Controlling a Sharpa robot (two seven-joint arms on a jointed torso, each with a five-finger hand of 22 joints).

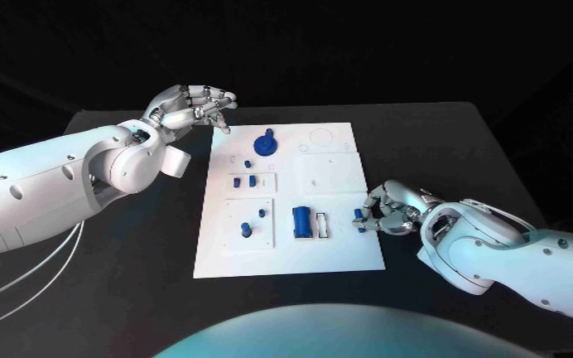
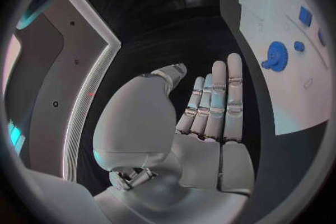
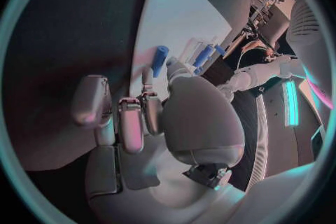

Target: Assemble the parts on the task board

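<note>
We start at the right hand (image 1: 388, 211), high over the task board's (image 1: 334, 159) right edge, and it pinches a small blue peg (image 1: 358, 219) between its fingertips; the right wrist view shows that peg (image 3: 160, 60) standing up out of the curled fingers, well above the white plate. So one part is in the grip and, we judge, not yet seated. Out from there, a larger blue block (image 1: 302, 221) sits in its frame beside it, a few small blue pieces (image 1: 247, 229) stand on the left plates, and the blue gear (image 1: 267, 142) lies near the far end. The left hand (image 1: 191, 109) hovers off the board's far left corner, fingers apart, holding nothing. We reckon plenty of assembly remains.
</note>
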